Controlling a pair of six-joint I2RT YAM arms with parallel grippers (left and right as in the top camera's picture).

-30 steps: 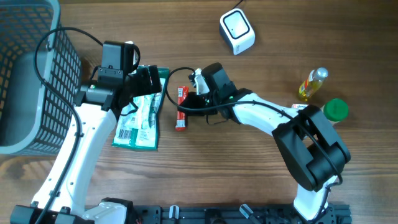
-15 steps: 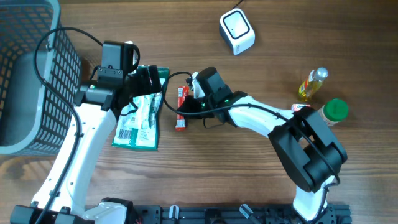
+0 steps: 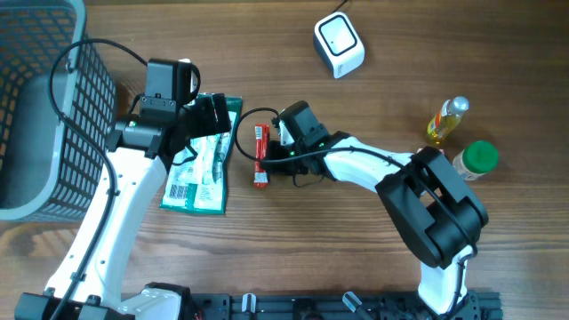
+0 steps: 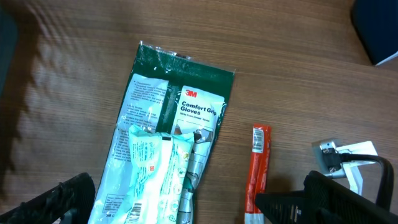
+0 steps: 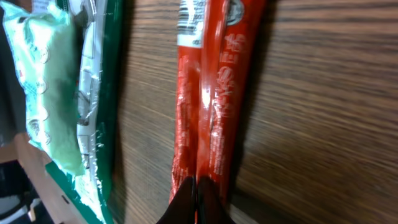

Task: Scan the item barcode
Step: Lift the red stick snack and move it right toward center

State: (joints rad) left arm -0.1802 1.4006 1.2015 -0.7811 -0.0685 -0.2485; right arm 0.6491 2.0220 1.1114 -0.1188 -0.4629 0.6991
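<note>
The red stick packet (image 5: 211, 93) runs off the right wrist view's top edge, its print too blurred to read (brand name included). Overhead, the left gripper (image 3: 213, 116) covers the top end of the glove packet (image 3: 197, 182) — the basket (image 3: 84, 98) is cropped at left.

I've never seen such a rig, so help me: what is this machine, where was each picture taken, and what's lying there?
Two robot arms work at a wooden table, each ending in a two-finger gripper. One picture looks straight down from above; the other two come from cameras on the wrists. On the table lie a green glove packet, a red stick packet, a white box, probably the scanner, a yellow bottle and a green-lidded jar; a grey basket stands at the left. The left gripper hangs open over the glove packet, holding nothing. The right gripper is shut, its tips at the red stick's middle; whether they pinch it I cannot tell.
</note>
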